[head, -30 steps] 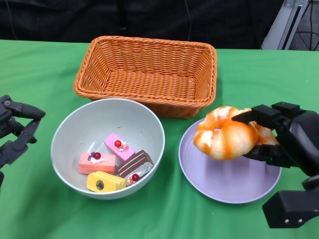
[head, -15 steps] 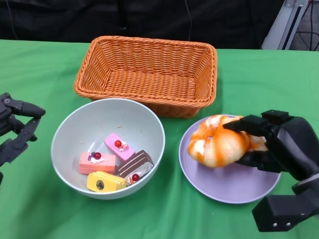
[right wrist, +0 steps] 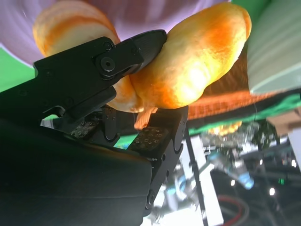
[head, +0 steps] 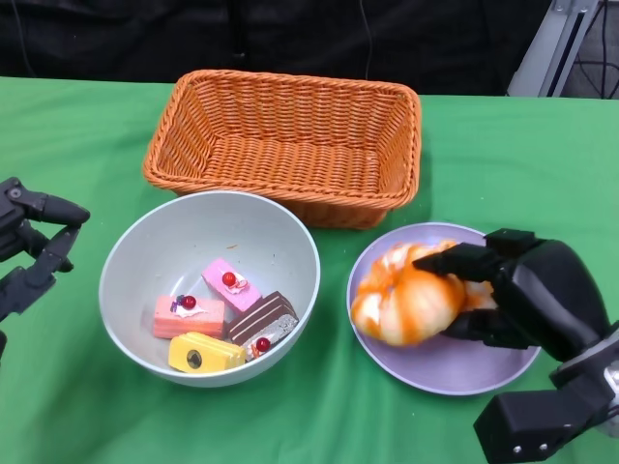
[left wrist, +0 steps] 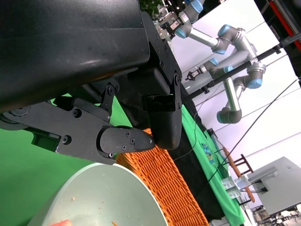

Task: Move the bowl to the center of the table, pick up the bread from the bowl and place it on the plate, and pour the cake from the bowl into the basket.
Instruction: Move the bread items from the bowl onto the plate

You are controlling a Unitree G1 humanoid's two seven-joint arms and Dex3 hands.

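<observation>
My right hand (head: 527,295) grips an orange-and-cream bread (head: 406,302) low over the purple plate (head: 440,358); the head view does not show whether the bread touches it. In the right wrist view the black fingers (right wrist: 94,66) clamp around the bread (right wrist: 197,56). The pale green bowl (head: 209,286) sits at the table's middle front, with several small cakes (head: 222,314) in it. Behind it stands the empty orange wicker basket (head: 285,140). My left hand (head: 29,251) hangs shut to the left of the bowl, apart from it; in the left wrist view its fingers (left wrist: 108,136) hold nothing above the bowl's rim (left wrist: 113,188).
Green cloth (head: 503,155) covers the table. A metal stand (head: 556,43) rises at the back right corner. Robot arms (left wrist: 221,56) stand in the background of the left wrist view.
My right hand has lowered the bread down and to the left, from above the plate's far edge to just over its middle. The left hand and the bowl have stayed put.
</observation>
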